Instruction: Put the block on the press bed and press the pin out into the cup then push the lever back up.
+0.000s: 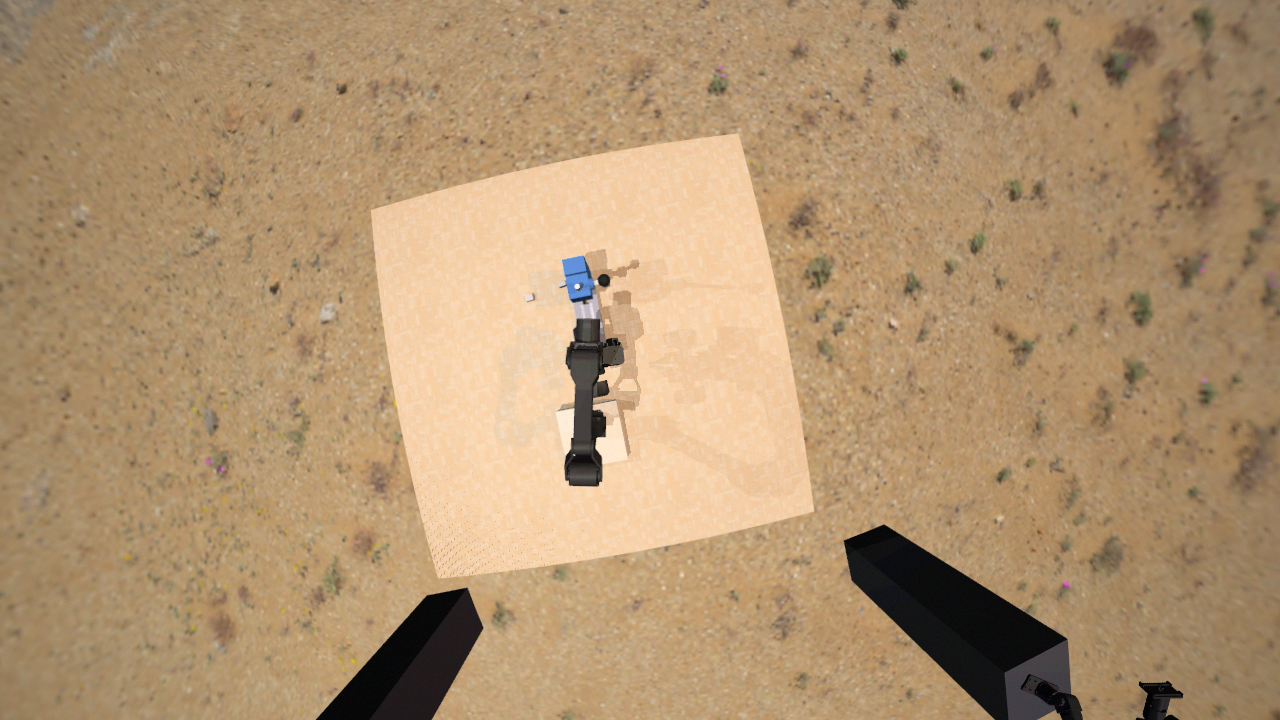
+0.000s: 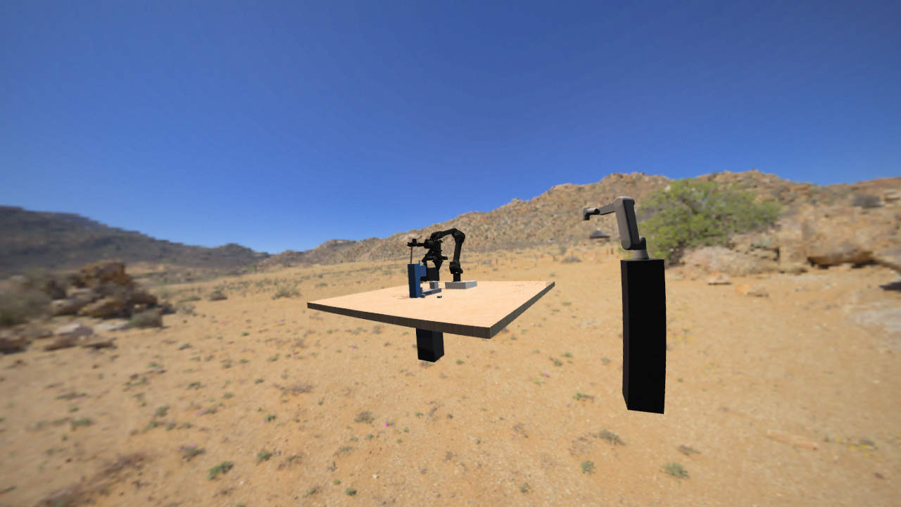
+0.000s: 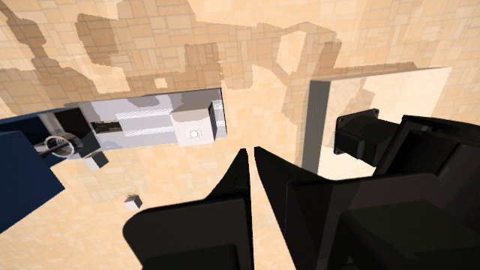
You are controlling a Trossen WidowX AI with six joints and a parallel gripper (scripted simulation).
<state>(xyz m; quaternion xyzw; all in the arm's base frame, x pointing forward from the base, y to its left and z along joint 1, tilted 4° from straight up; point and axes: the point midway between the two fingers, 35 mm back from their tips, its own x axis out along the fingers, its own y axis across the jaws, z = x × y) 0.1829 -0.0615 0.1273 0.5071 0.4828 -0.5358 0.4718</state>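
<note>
One block, out at the far end of the press bed, with the gripper clenched on nothing.
The pale table top [image 1: 698, 223] [image 2: 479, 308] bore the black arm [image 1: 583, 402] [image 2: 457, 252], whose foot stood on a light slab [image 1: 613, 443] [image 2: 462, 284] [image 3: 397, 90]. Facing it rose the blue press [image 1: 575, 266] [image 2: 414, 280] [image 3: 22, 180], its lever [image 2: 412, 253] standing upright. The grey press bed [image 1: 586, 309] [image 3: 150, 121] stretched from the press toward the slab. The gripper [image 2: 438, 267] [image 3: 250, 152] hung apart from the block, its tips nearly together. The block [image 3: 193, 120] rested on the bed's end away from the press, the round pin [image 3: 193, 133] showing in its top face. One small cube [image 1: 529, 297] [image 2: 439, 296] [image 3: 132, 203] lay on the table top, apart from the bed.
</note>
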